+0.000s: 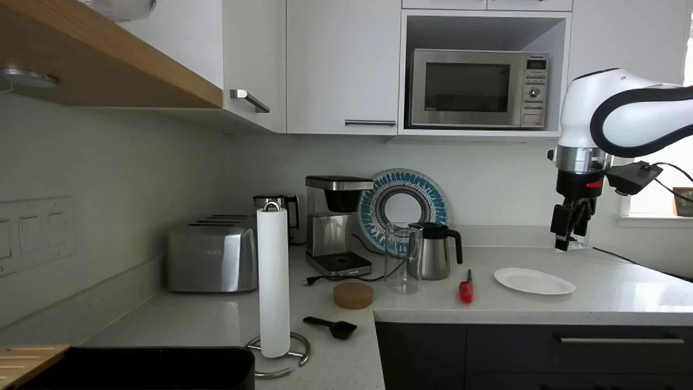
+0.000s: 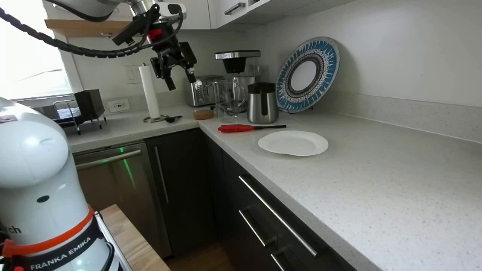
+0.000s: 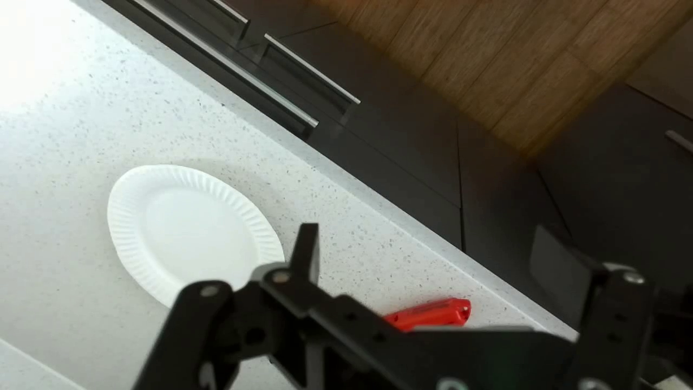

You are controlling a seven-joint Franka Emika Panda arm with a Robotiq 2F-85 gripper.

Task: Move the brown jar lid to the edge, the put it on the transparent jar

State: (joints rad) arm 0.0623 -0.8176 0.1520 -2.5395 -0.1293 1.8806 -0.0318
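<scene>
Two risks are worrying me while my gripper (image 2: 182,83) is hanging in the air, its jaws standing wide apart with nothing between them. In both exterior views the brown lid (image 1: 353,296) is lying flat on the counter (image 2: 376,180), just beside the inner corner of the edge (image 1: 514,318); in an exterior view the transparent jar (image 1: 402,271) is standing at its two o'clock, with a black scoop (image 1: 338,327) resting at seven. With so little counter between lid and corner, a push carrying too far would be sending the lid to the floor (image 3: 498,65). My wrist view is showing a white plate (image 3: 197,233) between eight and nine o'clock and a red-handled tool (image 3: 433,313) at five, but no lid, so I am judging depth from outside and may be closing short or scraping the counter. After that, the jar's clear glass is worrying me: its rim is showing only faintly, and the steel kettle (image 1: 436,257) is crowding its three o'clock, so I may be dropping the lid askew or knocking the jar over on approach.
</scene>
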